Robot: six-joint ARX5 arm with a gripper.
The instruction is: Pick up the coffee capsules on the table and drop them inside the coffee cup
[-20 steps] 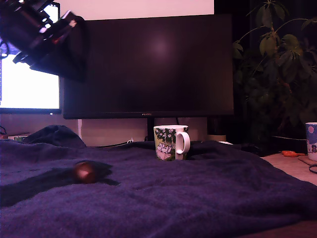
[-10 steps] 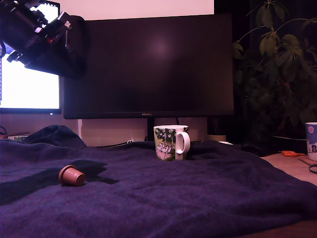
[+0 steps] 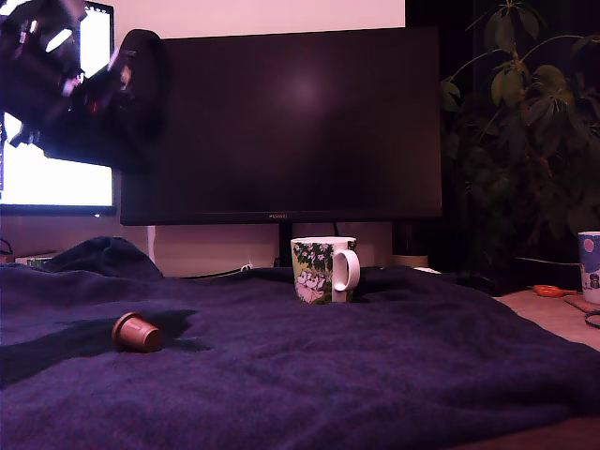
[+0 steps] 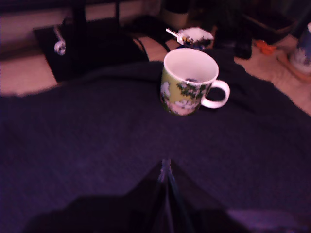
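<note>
Your gripper [image 4: 166,167] hung high at the exterior view's 10 o'clock, jaws pressed together, empty. The copper-brown capsule [image 3: 137,333] lay sideways on the blanketed tabletop [image 3: 375,375] at 8 o'clock, well apart from the coffee cup [image 3: 323,269], which held something dark inside.

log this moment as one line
gripper: shut, empty, raised | capsule: on its side on blanket | mug: upright, something dark inside

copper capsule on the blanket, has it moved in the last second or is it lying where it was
Yes. The copper capsule rolled slightly toward the exterior view's left, away from the mug, and now lies on its side; the mug stayed put.
</note>
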